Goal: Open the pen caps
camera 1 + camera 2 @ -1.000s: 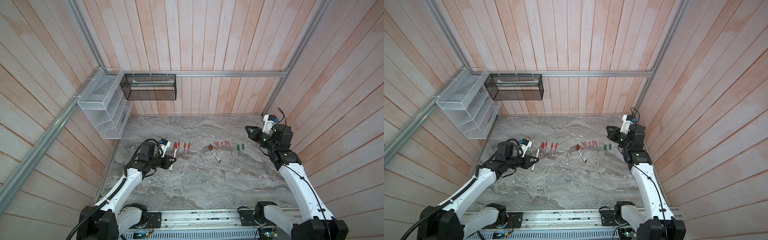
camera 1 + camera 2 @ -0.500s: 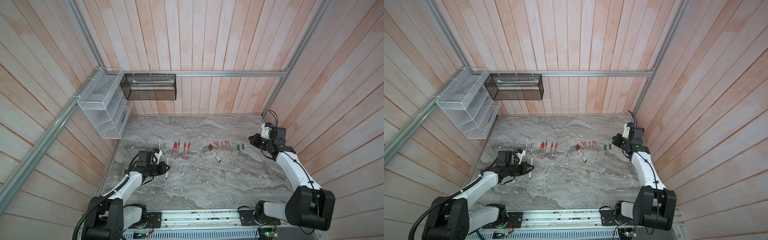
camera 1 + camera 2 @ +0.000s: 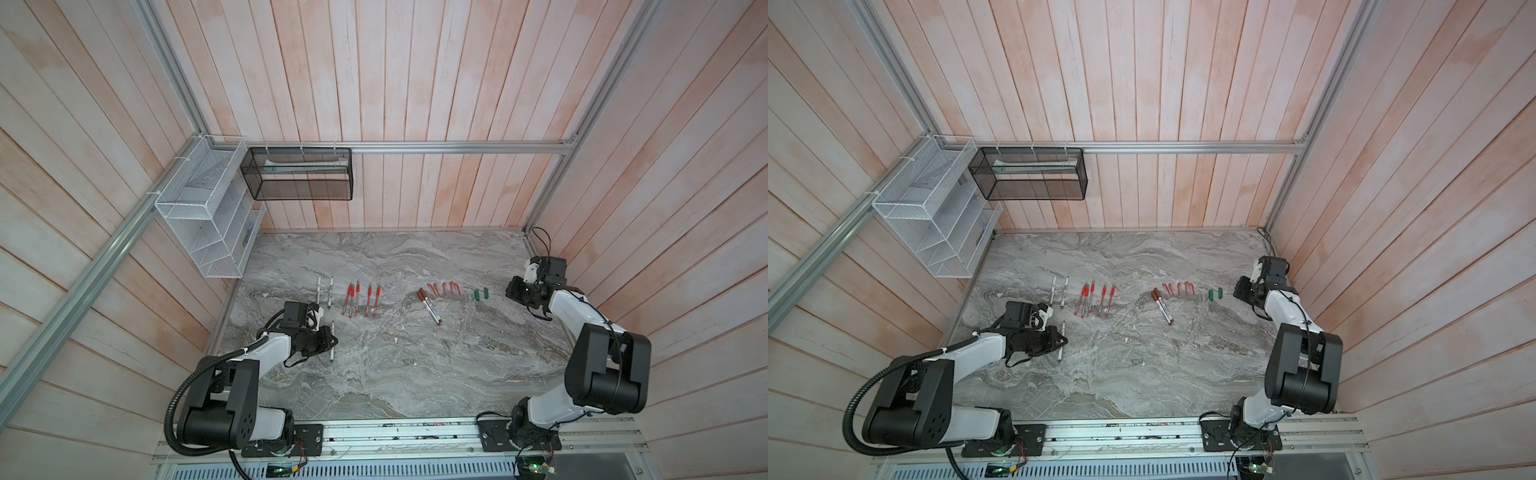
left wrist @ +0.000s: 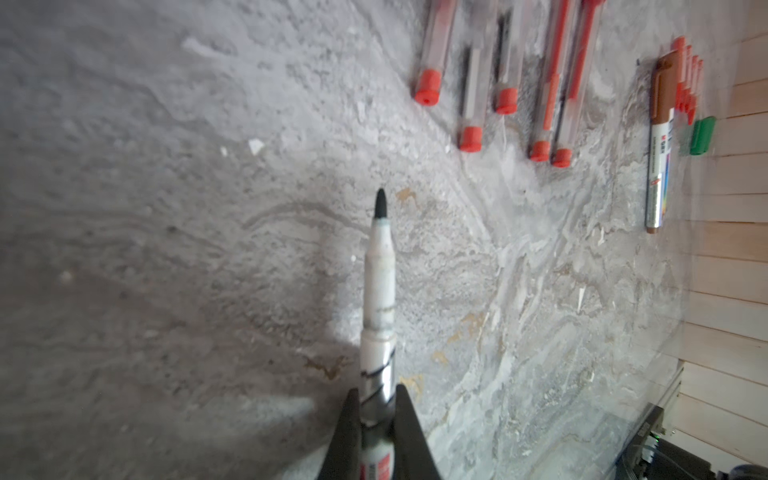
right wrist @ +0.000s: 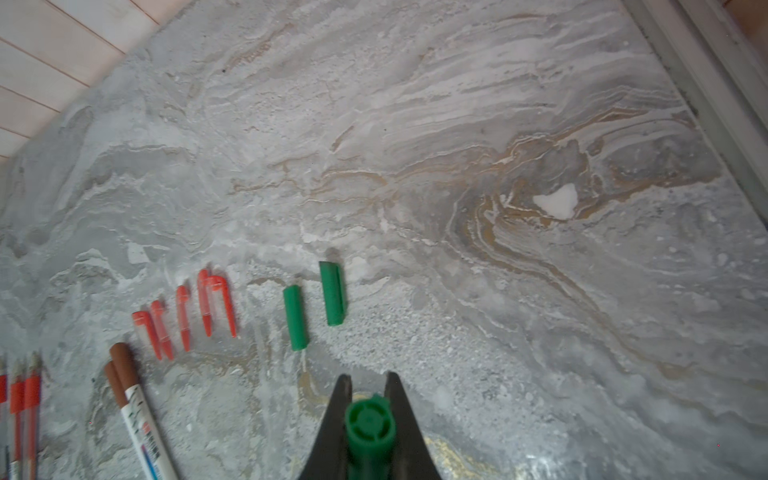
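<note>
left gripper (image 4: 377, 390) clamped on an uncapped marker (image 4: 379, 282) at the left of the table (image 3: 415, 374), red pens (image 4: 436, 41) in a row beyond it, brown marker (image 4: 658, 158) mid-table, red caps (image 5: 183, 316) just beside it, two green caps (image 5: 295, 318) lying further right, right gripper (image 5: 367, 375) clamped on a third green cap (image 5: 369, 419)

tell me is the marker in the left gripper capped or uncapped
Uncapped. The marker in the left gripper shows its bare dark tip, and the right gripper holds a green cap apart from it.
</note>
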Robot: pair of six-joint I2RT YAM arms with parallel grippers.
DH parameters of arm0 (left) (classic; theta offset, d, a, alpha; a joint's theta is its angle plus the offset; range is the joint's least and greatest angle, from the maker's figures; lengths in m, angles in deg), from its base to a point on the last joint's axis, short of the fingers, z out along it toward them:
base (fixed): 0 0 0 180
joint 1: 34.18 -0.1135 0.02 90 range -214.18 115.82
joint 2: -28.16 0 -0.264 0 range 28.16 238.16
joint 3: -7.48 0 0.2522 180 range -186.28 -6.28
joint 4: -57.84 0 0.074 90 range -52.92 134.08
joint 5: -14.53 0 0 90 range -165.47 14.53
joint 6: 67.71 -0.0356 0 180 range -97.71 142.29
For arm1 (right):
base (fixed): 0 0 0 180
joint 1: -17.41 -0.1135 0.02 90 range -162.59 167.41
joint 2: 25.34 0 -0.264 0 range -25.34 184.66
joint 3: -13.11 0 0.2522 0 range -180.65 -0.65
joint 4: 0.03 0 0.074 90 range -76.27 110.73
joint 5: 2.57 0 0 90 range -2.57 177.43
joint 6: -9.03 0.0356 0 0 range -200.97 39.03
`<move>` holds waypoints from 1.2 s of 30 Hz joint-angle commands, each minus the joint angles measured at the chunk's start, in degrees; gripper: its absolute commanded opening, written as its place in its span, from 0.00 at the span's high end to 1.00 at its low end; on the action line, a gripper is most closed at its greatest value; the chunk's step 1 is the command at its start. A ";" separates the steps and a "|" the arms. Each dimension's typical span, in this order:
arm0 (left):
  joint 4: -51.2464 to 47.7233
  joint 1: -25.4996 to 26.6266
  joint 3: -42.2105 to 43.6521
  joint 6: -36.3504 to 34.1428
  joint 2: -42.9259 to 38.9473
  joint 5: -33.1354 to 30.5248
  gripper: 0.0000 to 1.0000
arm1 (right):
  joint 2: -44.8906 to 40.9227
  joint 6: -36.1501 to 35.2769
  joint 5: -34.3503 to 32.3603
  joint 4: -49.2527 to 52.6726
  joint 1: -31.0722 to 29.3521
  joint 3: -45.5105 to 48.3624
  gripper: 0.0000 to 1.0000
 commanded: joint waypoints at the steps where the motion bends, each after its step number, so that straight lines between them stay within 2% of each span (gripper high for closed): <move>1: 0.54 -0.21 -1.16 0.44 2.24 -1.78 1.00 | 2.88 -2.30 -2.11 -0.36 0.63 -2.31 1.00; 6: -0.15 -0.18 -1.33 0.37 3.45 -2.30 0.97 | 7.81 -3.41 -2.75 0.44 1.03 -4.52 1.00; 20: -1.20 -0.22 -0.92 0.07 2.60 -3.33 0.71 | 17.12 -3.06 -0.23 0.99 0.39 -11.00 1.00; 31: -1.01 -0.40 -0.37 -0.56 -1.43 -2.73 0.65 | 18.87 -3.58 -1.28 0.55 -0.82 -11.39 1.00; 34: -0.65 -0.55 -0.12 -1.20 -5.20 -2.32 0.65 | 19.22 -4.02 -1.67 1.19 -1.08 -11.54 0.99; 36: 1.14 -1.12 0.92 -1.11 -8.37 -0.27 0.61 | 19.32 -3.87 -1.61 0.57 -1.21 -11.42 0.97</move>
